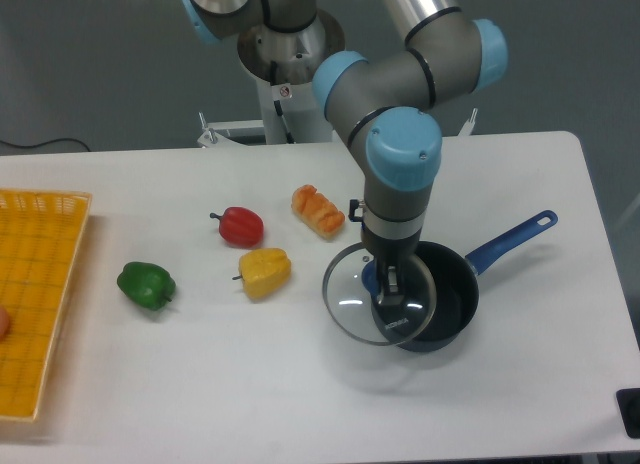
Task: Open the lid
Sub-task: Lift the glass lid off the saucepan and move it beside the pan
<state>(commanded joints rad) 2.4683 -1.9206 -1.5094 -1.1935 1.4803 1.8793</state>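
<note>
On white table (300, 384): lid (350, 304) overhanging saucepan (450, 299).

Three bell peppers: one red (240, 226), one yellow (265, 272), one green (146, 285). One orange bread roll (318, 210). One dark blue saucepan (455, 301), one clear glass lid (352, 302), one yellow mesh basket (35, 294).

light: bright, even overhead, I see | shadows: soft under lid (379, 292) | glare: streaks on glass | focus: slightly soft

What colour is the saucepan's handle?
Blue; the saucepan handle shows clearly in the fixed camera view.
</note>
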